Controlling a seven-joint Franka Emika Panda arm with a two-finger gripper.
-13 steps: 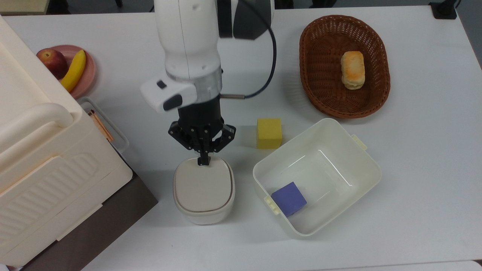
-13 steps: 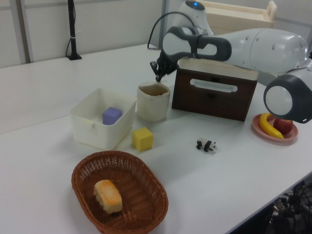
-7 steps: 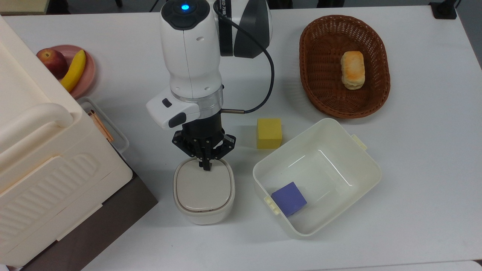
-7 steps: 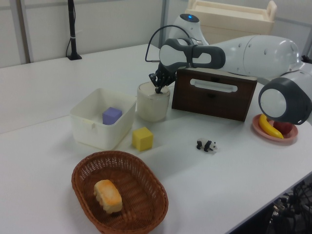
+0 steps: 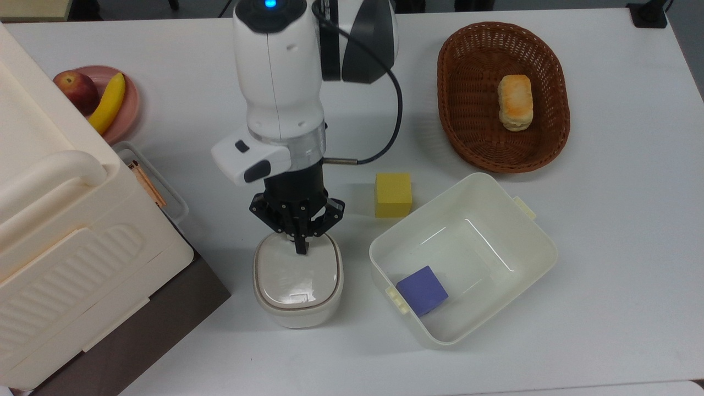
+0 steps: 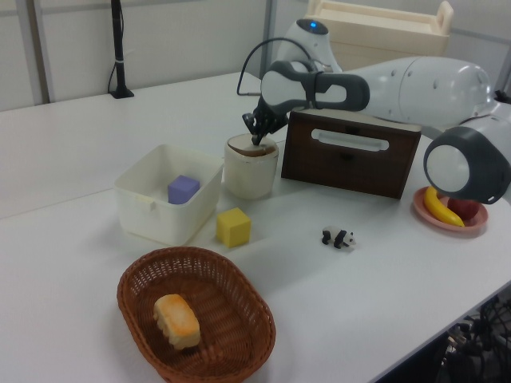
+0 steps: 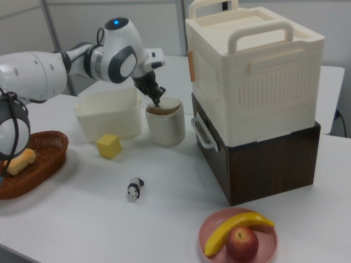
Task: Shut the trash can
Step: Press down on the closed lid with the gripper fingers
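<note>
Small cream-white rounded-square plastic trash can (image 5: 297, 286) on the white table (image 5: 605, 231), between the big cream ribbed cabinet (image 5: 60, 231) and the white rectangular tub (image 5: 462, 258), black pincer (image 5: 300, 248) fingers together, tip on its beige-grey lid (image 5: 297, 272).

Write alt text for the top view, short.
A white robot arm holds its gripper at the back edge of the trash can lid, which lies nearly flat. To the top view's right sit a yellow block and a white tub holding a purple block.
</note>
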